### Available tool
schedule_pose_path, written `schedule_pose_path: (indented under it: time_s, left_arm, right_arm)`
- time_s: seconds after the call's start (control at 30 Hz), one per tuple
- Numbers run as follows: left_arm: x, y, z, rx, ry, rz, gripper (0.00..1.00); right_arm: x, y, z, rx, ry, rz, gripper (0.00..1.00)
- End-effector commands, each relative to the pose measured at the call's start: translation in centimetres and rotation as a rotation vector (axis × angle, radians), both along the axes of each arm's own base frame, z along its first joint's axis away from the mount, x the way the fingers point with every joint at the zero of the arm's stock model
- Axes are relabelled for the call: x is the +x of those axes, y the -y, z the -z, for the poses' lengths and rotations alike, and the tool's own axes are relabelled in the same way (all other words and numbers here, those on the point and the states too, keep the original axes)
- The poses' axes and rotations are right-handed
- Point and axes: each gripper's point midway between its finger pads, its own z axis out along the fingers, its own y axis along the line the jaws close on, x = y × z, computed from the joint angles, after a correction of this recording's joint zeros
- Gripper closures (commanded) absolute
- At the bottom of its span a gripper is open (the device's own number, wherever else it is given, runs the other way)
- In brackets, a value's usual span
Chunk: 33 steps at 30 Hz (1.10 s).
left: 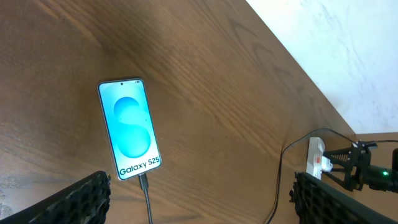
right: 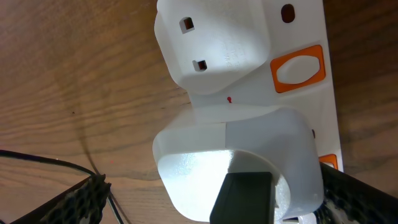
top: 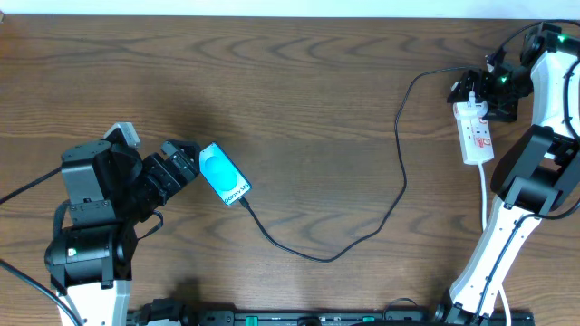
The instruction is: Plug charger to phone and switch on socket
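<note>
at two o'clock the socket (top: pixel 478 140) is laid twelve-to-six, its twelve o'clock end under the spread, empty right jaws. the left jaws, also spread, are set farther off.

Below me spreads a brown wooden table (top: pixel 299 81), its grain running in long wavy bands across the whole top. The wood looks matte, and a soft dark shadow lies on it towards my left. Past the table's far edge I see a pale, white-mottled surface (left: pixel 348 50); whether it is wall or floor I cannot tell. From above it shows only as a thin light strip. Close up on my right, a white plug block (right: pixel 211 43) has two small square holes in its face. Just beside it sits a second, rounded white block (right: pixel 199 162), glossy where the light strikes it.
</note>
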Motion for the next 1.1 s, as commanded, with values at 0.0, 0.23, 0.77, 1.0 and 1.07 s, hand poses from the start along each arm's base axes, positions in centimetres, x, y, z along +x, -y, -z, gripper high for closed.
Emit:
schedule_pose_path:
  time_s: [0.0, 0.23, 0.77, 1.0, 1.07]
  left_arm:
    - [0.0, -0.2, 0.0, 0.003, -0.002, -0.010, 0.06]
    - [0.0, -0.2, 0.0, 0.003, -0.003, -0.010, 0.06]
    - [0.0, -0.2, 0.0, 0.003, -0.003, -0.010, 0.06]
    - [0.0, -0.2, 0.0, 0.003, -0.002, -0.010, 0.06]
    - [0.0, -0.2, 0.0, 0.003, -0.002, -0.010, 0.06]
  right_arm:
    - [0.3, -3.1, 0.9, 0.103, -0.013, -0.016, 0.01]
    - [0.0, -4.1, 2.9, 0.125, -0.057, -0.029, 0.01]
    - [0.0, -5.6, 3.2, 0.140, -0.072, -0.047, 0.01]
    - [-0.2, -5.7, 3.3, 0.143, -0.083, -0.048, 0.01]
    - [-0.3, -5.8, 3.3, 0.146, -0.086, -0.049, 0.01]
